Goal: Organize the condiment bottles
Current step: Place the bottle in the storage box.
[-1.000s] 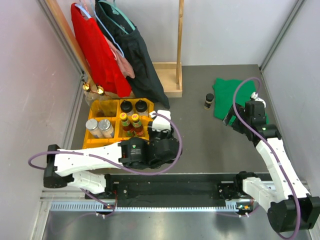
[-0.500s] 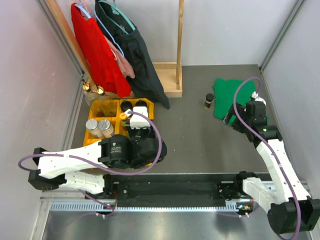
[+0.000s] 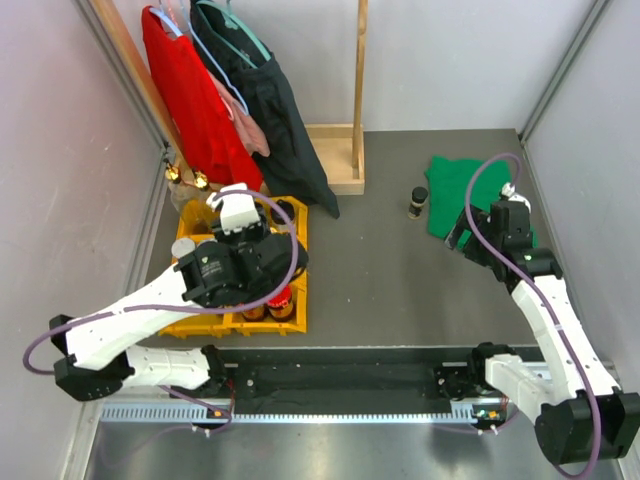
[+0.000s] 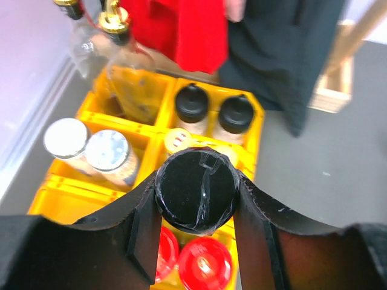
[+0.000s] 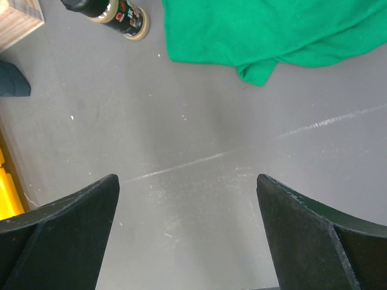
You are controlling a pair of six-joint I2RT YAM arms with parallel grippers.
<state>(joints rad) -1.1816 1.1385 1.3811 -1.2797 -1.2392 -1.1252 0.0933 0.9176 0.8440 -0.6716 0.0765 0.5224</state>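
Observation:
My left gripper [image 4: 195,188] is shut on a black-capped jar [image 4: 196,202] and holds it above the yellow tray [image 4: 257,130]. Under it stand two red-lidded jars [image 4: 205,264]. Farther back in the tray are two black-capped jars [image 4: 192,103], yellow-capped bottles [image 4: 177,139] and two silver-lidded canisters [image 4: 107,150]. Gold-topped clear bottles [image 4: 115,21] stand at the tray's far left corner. In the top view my left arm [image 3: 230,265] covers most of the tray [image 3: 301,270]. My right gripper [image 5: 187,229] is open over bare table. One black-capped bottle [image 3: 417,202] [image 5: 112,13] stands alone, ahead and left of it.
A green cloth [image 3: 465,190] [image 5: 272,30] lies at the right, beside the lone bottle. A wooden rack [image 3: 335,160] with a red garment [image 3: 195,110] and a black garment [image 3: 265,100] stands behind the tray. Walls close in on both sides.
My left arm has swung left and back, carrying the black-capped jar from the tray's right edge to above its middle. The right arm has stayed still.

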